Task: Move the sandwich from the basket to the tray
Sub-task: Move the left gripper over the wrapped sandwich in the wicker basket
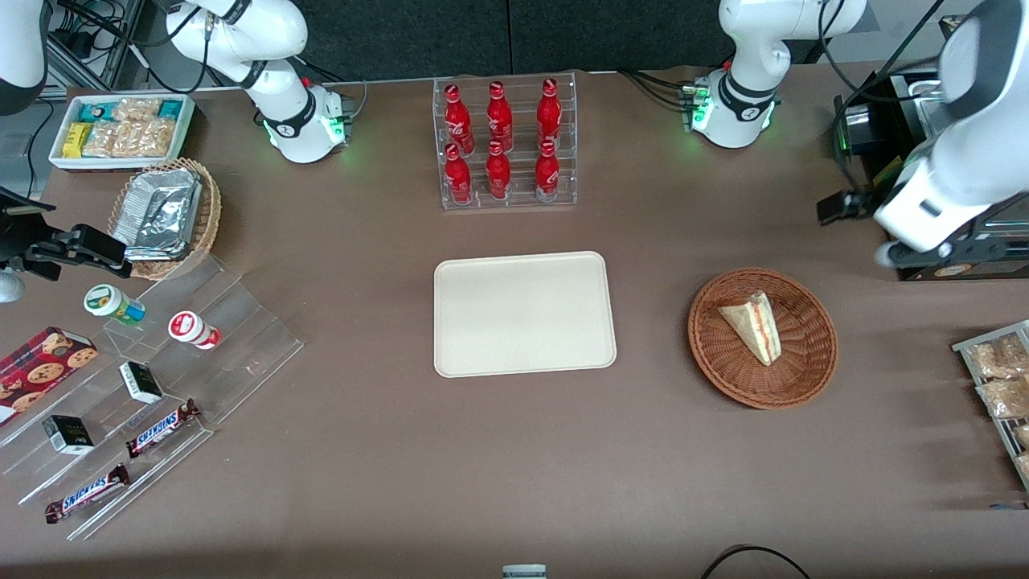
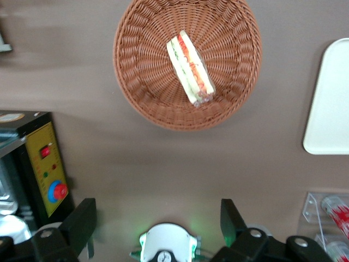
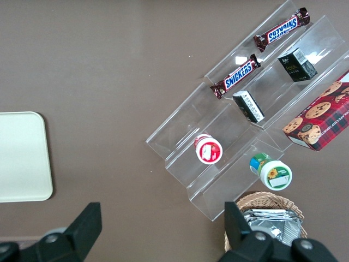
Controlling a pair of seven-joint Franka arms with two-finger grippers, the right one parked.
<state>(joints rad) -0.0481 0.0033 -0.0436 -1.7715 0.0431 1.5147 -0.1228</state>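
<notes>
The sandwich, a pale bread wedge with red, orange and green filling, lies in the round reddish-brown wicker basket. The cream tray lies flat beside the basket, toward the parked arm's end, with nothing on it. My left gripper hangs high above the table, farther from the front camera than the basket and apart from it. It is open wide, with only bare table and the arm's base showing between its fingers.
A clear rack of red bottles stands farther back than the tray. A black machine with a yellow panel sits near the working arm. A snack rack, an acrylic stepped display, a tan foil-tray basket and a white bin line the table's ends.
</notes>
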